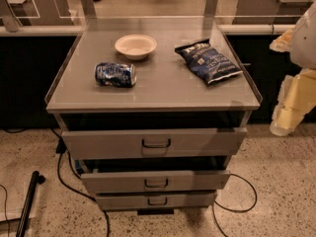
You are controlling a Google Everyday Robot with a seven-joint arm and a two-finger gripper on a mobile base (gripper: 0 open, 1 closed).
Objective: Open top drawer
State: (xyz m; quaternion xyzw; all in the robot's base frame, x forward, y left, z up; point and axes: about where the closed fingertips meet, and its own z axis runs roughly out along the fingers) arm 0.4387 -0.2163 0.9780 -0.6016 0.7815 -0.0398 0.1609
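My gripper point(285, 116) hangs at the far right edge of the view, a cream-coloured piece below the pale arm, out beside the cabinet and touching nothing. It is spread wide open.

The top drawer point(113, 144), a wide grey metal drawer, sits to the left of the gripper and a little lower, well apart from it. Its long axis runs left to right across my view, and its flat front faces toward the camera. A small dark loop handle point(156, 143) sits at the centre of that front, also lying crosswise. A dark gap shows between the drawer's upper edge and the grey cabinet top point(163, 95).

Further below and left of the gripper are the narrower middle grey drawer point(113, 181) and the bottom grey drawer point(118, 201), each with a like handle.

On the cabinet top, up and left of the gripper, the nearest thing is a dark blue crinkled snack bag point(208, 61). Beyond that are a shallow white bowl point(136, 46) and a blue can lying on its side point(115, 74).
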